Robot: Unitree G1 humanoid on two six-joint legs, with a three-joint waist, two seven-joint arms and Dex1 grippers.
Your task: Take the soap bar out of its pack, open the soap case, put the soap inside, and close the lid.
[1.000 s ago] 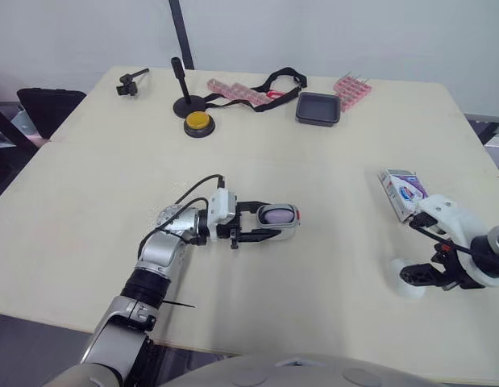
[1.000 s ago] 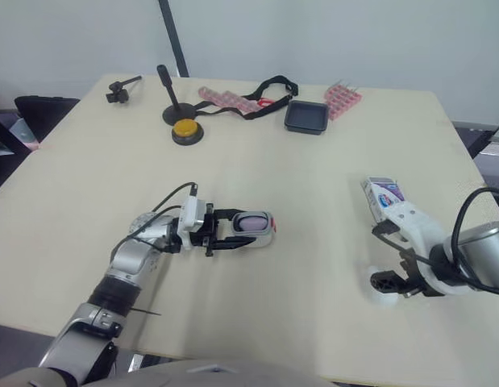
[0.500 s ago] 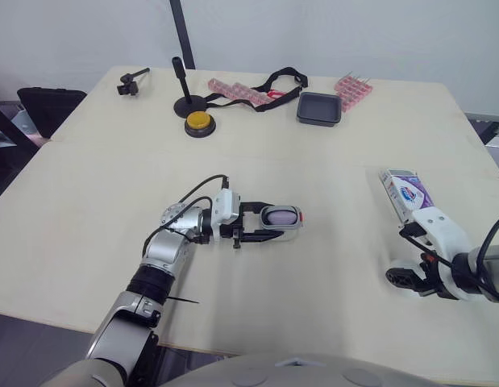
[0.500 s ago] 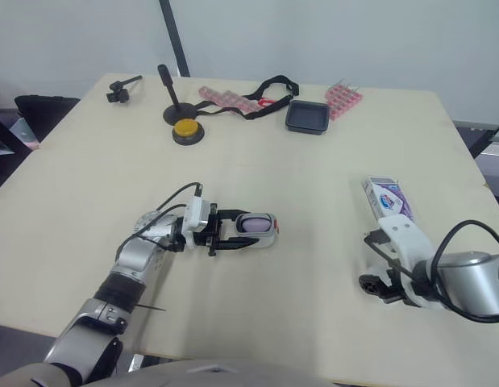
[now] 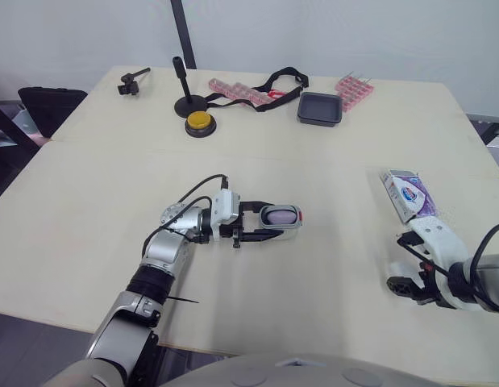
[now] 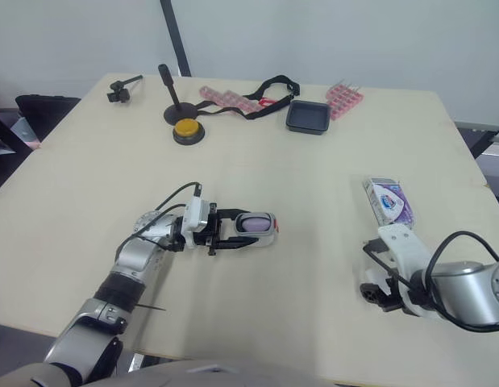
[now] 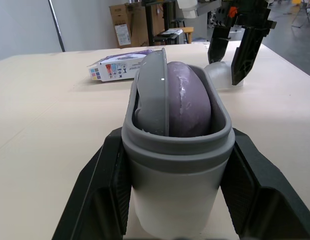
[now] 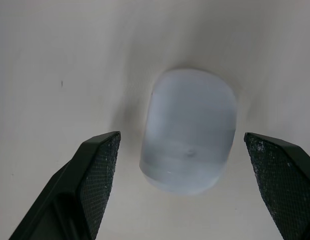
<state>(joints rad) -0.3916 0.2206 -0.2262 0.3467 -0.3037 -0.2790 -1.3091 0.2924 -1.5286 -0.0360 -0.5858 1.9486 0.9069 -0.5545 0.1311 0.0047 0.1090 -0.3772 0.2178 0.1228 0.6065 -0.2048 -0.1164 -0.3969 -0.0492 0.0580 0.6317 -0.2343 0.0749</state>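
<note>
Right jaws wide astride the translucent plastic lid [image 8: 189,131], left jaws clamping the grey soap case [image 7: 177,190]; an off-centre pinch could flick it away.

No legible text (pack [image 5: 406,193] print unreadable)

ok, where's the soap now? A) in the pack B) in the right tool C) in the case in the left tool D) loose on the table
C: the purple soap sits in the open case, which the left tool clamps from both sides.
</note>
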